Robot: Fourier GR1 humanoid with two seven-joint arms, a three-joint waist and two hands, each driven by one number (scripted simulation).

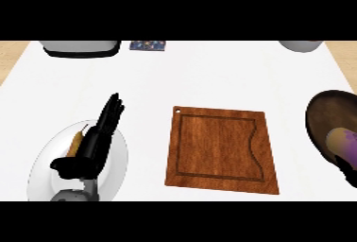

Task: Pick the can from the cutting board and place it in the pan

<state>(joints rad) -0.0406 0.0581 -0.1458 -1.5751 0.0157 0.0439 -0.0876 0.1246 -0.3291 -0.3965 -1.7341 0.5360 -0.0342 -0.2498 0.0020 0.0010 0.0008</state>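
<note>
left hand (pixel 97 137): fingers straight, holding nothing, over the plate (pixel 122 156)
right hand (pixel 346 163): at pan (pixel 327 113), can (pixel 342 142) under it; grip unclear
cutting board (pixel 219 149): bare, centre

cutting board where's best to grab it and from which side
The cutting board lies flat and thin, so only an edge offers a hold. Probably take its near edge, coming from the robot's side with fingers slid under it. Nothing sits against that edge.
</note>
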